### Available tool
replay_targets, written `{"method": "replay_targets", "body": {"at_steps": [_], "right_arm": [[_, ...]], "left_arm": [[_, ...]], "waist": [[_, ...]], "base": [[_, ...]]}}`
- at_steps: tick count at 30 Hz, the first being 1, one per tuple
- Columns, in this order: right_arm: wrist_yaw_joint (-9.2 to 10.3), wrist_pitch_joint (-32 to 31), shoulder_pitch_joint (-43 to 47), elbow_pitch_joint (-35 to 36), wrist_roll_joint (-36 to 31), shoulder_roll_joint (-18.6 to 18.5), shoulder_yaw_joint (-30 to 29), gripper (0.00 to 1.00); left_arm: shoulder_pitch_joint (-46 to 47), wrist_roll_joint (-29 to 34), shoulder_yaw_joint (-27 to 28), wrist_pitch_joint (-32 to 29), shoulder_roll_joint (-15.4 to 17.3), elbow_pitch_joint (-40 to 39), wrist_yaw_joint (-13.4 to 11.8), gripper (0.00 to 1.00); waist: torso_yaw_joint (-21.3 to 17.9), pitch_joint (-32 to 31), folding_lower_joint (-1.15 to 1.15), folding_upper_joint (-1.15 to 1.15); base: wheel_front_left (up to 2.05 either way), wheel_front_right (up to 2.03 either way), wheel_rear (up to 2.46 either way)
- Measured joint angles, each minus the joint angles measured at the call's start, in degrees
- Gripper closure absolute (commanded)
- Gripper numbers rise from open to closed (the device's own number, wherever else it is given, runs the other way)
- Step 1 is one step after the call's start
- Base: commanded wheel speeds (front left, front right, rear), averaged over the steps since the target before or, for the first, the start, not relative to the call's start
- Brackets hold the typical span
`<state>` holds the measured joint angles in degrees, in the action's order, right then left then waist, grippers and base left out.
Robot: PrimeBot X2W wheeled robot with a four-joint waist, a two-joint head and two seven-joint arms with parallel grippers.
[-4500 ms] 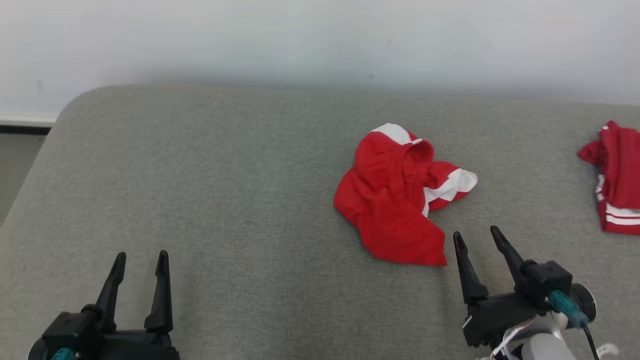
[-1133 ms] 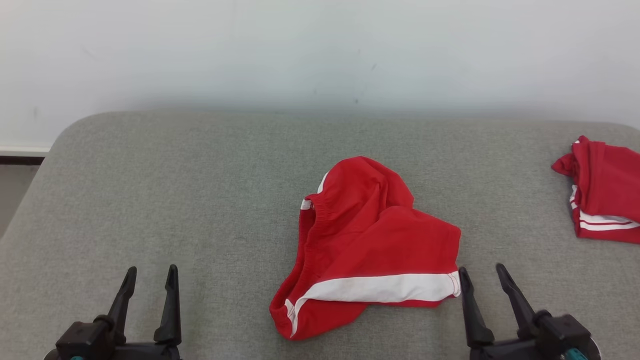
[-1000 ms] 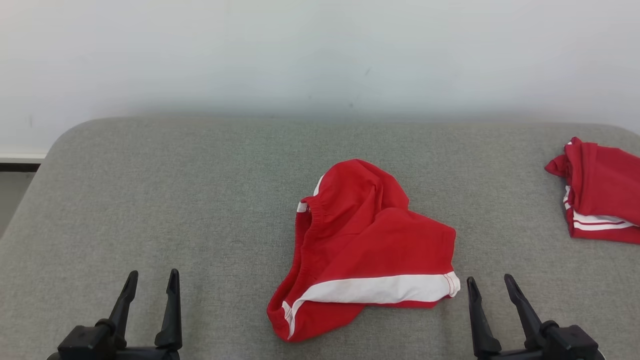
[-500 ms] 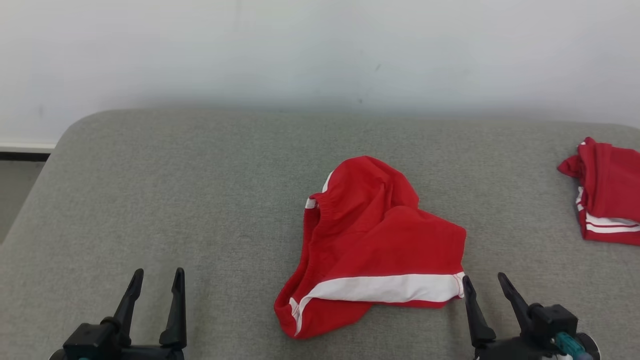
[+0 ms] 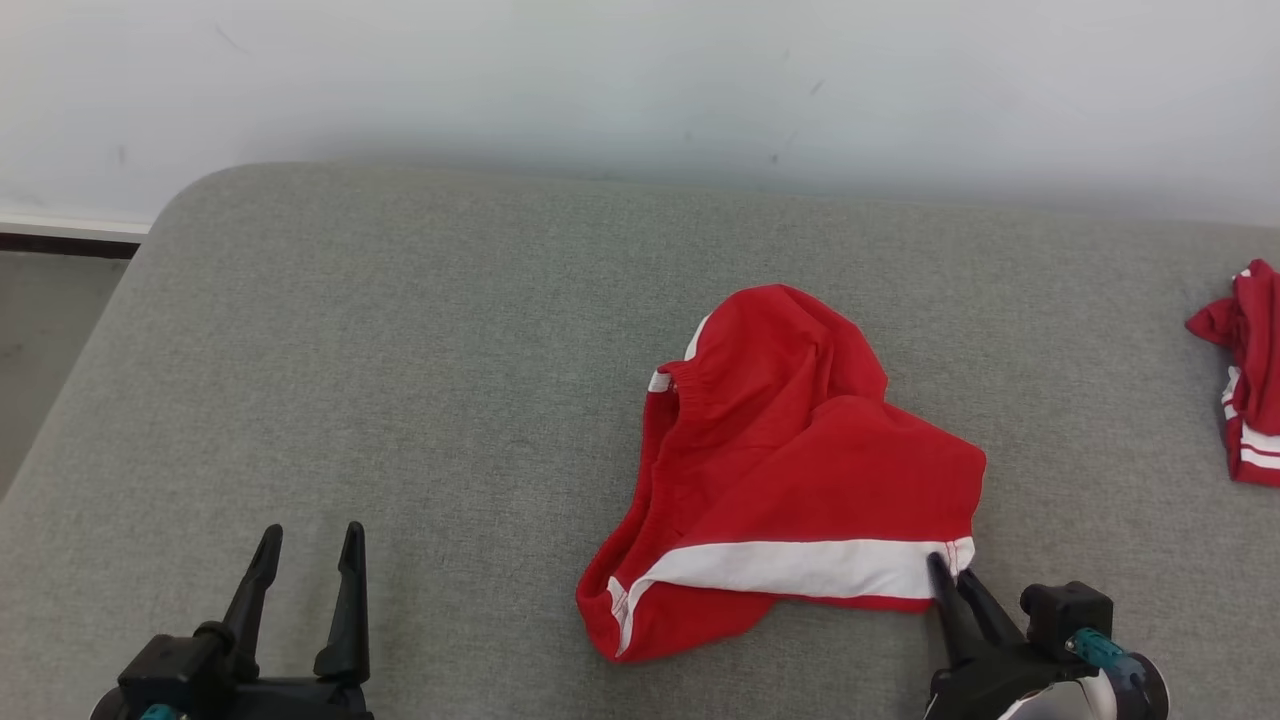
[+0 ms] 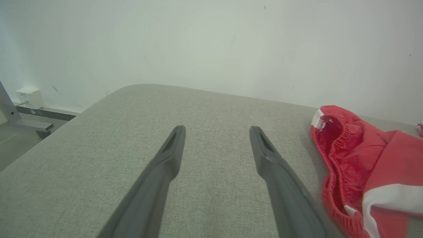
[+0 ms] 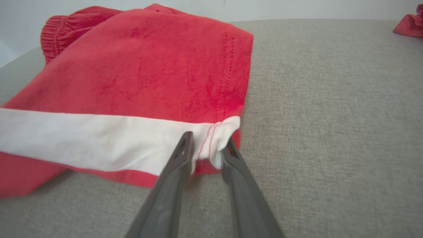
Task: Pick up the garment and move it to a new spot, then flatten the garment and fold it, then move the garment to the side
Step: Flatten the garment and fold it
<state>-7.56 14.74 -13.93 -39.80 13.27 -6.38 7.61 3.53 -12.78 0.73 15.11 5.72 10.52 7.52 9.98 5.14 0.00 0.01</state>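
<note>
The red shorts (image 5: 800, 460) lie crumpled in the middle of the grey worktop (image 5: 400, 350). The right fingers (image 7: 175, 172) pinch their white-striped hem corner; the left fingers (image 5: 345, 600) stand wide, well apart. Best lift slowly, confirming the pinch holds, before spreading them flat.

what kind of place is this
Probably a bare test room for cloth handling: a grey fabric-covered table against a plain white wall, red shorts lying on it, another red garment farther right.

Camera setup, quick rundown
Head cam looked down from above; wrist cams sat low facing the wall (image 6: 198, 43), right one closest to the red garment (image 7: 132, 72) all shared.
</note>
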Motion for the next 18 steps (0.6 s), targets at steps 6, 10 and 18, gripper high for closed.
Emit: {"method": "replay_targets", "body": {"at_steps": [6,10,18], "right_arm": [[0.00,0.3,1.3,6.7,0.1,-1.0,-2.2,1.00],[0.00,0.3,7.0,14.0,0.1,-0.9,-4.7,1.00],[0.00,0.4,16.4,20.4,0.8,-0.6,-6.9,0.94]], "left_arm": [[-0.1,0.0,0.0,0.0,-0.1,0.4,0.0,0.00],[-0.1,0.0,-0.2,0.0,-0.4,0.4,0.0,0.00],[-0.7,0.2,-0.2,0.0,-0.6,0.5,0.0,0.00]], "waist": [[-1.5,-0.3,0.00,0.00],[-2.5,-0.9,0.00,0.00],[-4.4,-1.8,0.00,0.00]], "base": [[0.00,0.00,0.00],[0.00,0.00,0.00],[0.00,0.00,0.00]]}}
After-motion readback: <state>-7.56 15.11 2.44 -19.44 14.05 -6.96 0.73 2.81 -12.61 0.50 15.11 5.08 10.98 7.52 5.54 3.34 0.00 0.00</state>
